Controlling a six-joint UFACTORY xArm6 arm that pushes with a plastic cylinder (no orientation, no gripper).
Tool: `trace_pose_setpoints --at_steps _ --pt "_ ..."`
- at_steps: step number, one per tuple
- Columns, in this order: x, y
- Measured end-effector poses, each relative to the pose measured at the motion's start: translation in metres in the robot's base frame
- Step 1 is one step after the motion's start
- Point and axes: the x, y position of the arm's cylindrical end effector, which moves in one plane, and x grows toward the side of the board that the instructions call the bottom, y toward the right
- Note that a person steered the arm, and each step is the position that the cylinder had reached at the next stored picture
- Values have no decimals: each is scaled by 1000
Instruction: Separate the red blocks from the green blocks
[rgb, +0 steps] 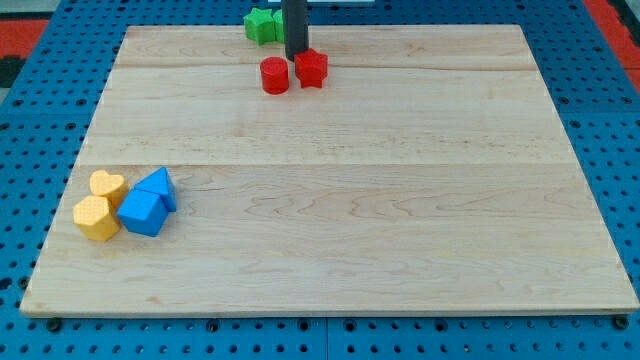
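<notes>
My tip (296, 58) is sitting bare near the board's (330, 200) top edge, gripping nothing, just above and between the red cylinder (275, 76) and the red block (311, 69); whether it is touching either, I cannot tell; the green blocks (262, 25) are lying just beyond, at the top edge, partly off the board; the reds are looking light, rigid and prone to sliding or turning, so pushing squarely on their top-facing sides seems best; yellow (100, 205) and blue (149, 203) blocks are resting together at bottom left.

Near the desk's (400, 250) left edge, two yellow blocks (101, 205), one seemingly heart-shaped, sit touching two blue blocks (148, 203).
</notes>
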Motion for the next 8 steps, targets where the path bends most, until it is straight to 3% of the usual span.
trace_pose_setpoints --at_steps 1,3,6,7,8 --pt "29 0" --pt "16 57" --pt "12 83" --pt "21 116" --pt "59 110"
